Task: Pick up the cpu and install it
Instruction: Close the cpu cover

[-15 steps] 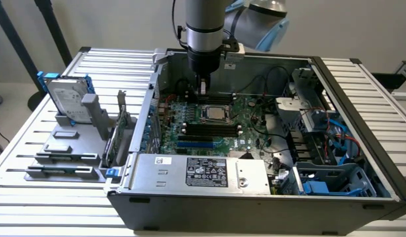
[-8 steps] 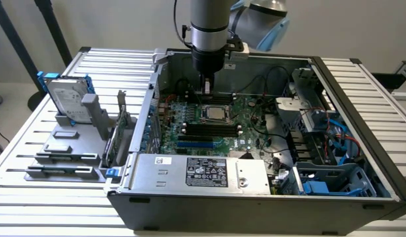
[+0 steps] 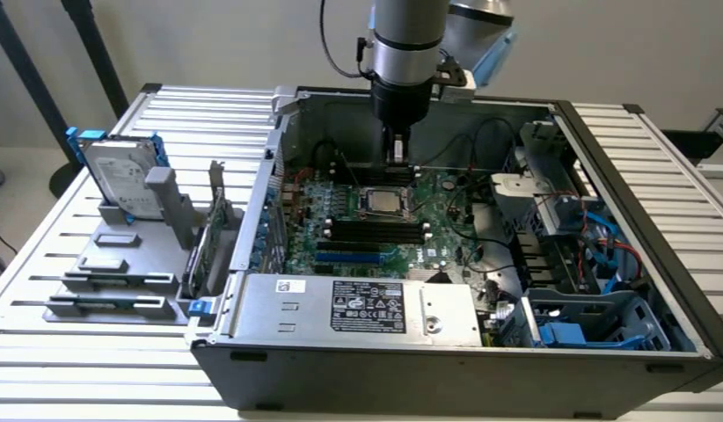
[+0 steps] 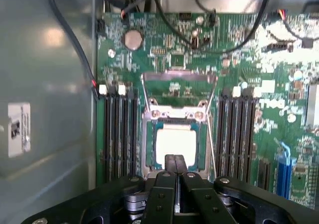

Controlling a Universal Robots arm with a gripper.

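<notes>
gripper: you see the gripper (image 3: 396, 156) (image 4: 174, 160) inside the case (image 3: 456, 369), hanging over the board (image 3: 338, 189); its two fingers are pressed flat together with nothing between them.
cpu: the cpu (image 3: 383, 200) (image 4: 175, 140) lies flat in the socket (image 4: 147, 149), silver top up. in the exterior view it sits just below the fingertips. in the wrist view the tips overlap one edge of it, and you cannot tell whether they touch.
plate: the socket's plate (image 4: 179, 76) stands open at one end.
slots: dark memory slots (image 4: 119, 134) flank the socket on both sides.
outside: a hard drive (image 3: 118, 176) stands in a rack on the table (image 3: 56, 264), at the exterior view's left of the case.
</notes>
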